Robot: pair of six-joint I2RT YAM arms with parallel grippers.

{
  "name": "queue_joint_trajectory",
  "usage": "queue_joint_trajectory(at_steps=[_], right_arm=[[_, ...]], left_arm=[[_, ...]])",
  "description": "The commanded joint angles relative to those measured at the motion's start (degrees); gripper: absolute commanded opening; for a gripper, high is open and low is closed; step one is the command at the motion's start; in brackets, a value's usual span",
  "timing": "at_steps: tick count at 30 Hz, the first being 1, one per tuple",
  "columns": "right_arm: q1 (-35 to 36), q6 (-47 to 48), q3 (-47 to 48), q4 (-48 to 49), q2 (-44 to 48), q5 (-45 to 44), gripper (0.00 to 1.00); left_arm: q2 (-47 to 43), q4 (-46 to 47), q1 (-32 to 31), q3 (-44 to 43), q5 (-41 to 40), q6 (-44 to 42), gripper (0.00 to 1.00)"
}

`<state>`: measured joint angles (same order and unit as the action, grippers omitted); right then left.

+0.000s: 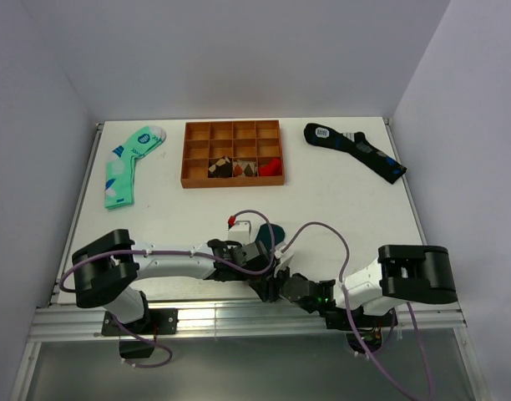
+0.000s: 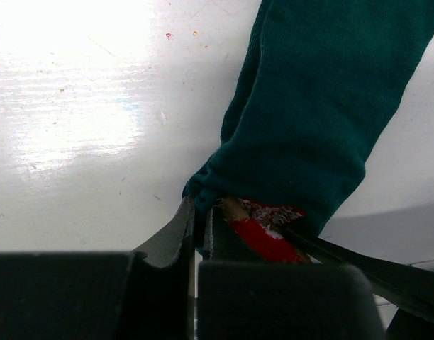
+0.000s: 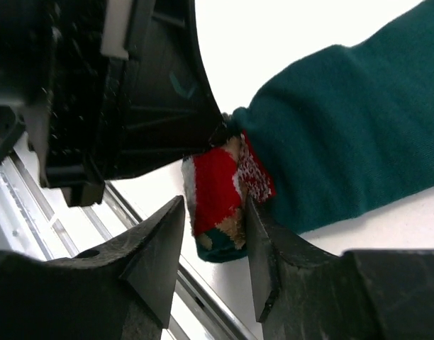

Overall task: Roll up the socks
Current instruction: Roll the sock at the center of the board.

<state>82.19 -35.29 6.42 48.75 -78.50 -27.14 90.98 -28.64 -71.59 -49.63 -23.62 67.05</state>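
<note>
The dark teal-green sock (image 1: 270, 232) lies near the table's front middle, largely hidden by the arms in the top view. In the left wrist view it (image 2: 316, 106) stretches away up and right. My left gripper (image 2: 199, 219) is shut on the edge of its near end, beside the red, white and brown figure (image 2: 263, 230). In the right wrist view my right gripper (image 3: 213, 234) is open around the folded end with the figure (image 3: 217, 191). Its right finger (image 3: 263, 241) touches the fabric; the left finger stands apart. In the top view both grippers (image 1: 260, 255) (image 1: 278, 284) meet at the sock.
An orange compartment tray (image 1: 185, 154) with small items stands at the back middle. A mint-green sock (image 1: 129, 163) lies at the back left, a black sock with blue patches (image 1: 356, 150) at the back right. The metal rail (image 1: 239, 316) runs just below the grippers.
</note>
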Motion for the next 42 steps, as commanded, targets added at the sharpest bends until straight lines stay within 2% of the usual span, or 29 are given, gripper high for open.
queue_joint_trajectory(at_steps=[1, 8, 10, 14, 15, 19, 23, 28, 33, 35, 42], right_arm=[[1.0, -0.9, 0.4, 1.3, -1.5, -1.3, 0.45], [1.0, -5.7, 0.7, -2.6, -2.1, -4.4, 0.25], [1.0, -9.8, 1.1, -7.1, -1.8, -5.8, 0.19], [0.7, -16.5, -0.1, -11.1, -0.7, -5.9, 0.19], [0.6, -17.8, -0.4, -12.0, -0.2, -5.8, 0.19], [-0.3, -21.2, -1.8, -14.6, 1.4, -3.3, 0.19], [-0.5, -21.8, -1.8, -16.8, 2.4, -1.5, 0.18], [-0.8, -22.5, -3.6, -17.1, 4.6, 1.1, 0.18], [-1.0, -24.0, -4.1, -19.0, 6.0, 2.8, 0.17], [-0.9, -23.8, -4.0, -19.3, 6.0, 3.2, 0.17], [-0.9, -23.9, -4.2, -20.9, 7.9, 3.9, 0.17]], left_arm=[[1.4, -4.5, -0.5, 2.5, 5.2, -2.1, 0.0], [1.0, -3.4, -0.3, 3.2, 5.9, -1.9, 0.0], [0.2, -3.3, -0.4, 3.8, 6.1, -1.6, 0.01], [-4.1, -3.4, -0.4, 5.1, 4.2, 0.9, 0.13], [-5.4, -3.6, -0.3, 5.4, 3.8, 1.2, 0.19], [-13.8, -4.3, -0.3, 5.2, -0.3, 1.7, 0.27], [-16.1, 0.0, 3.5, 4.3, 0.8, -4.2, 0.36], [-14.3, 11.3, 10.1, 5.2, 8.1, -12.7, 0.39], [-10.0, 22.5, 14.2, 5.5, 17.3, -20.3, 0.41], [-7.9, 24.8, 14.9, 4.6, 20.4, -22.6, 0.41], [2.5, 27.8, 16.5, -1.2, 22.0, -27.1, 0.42]])
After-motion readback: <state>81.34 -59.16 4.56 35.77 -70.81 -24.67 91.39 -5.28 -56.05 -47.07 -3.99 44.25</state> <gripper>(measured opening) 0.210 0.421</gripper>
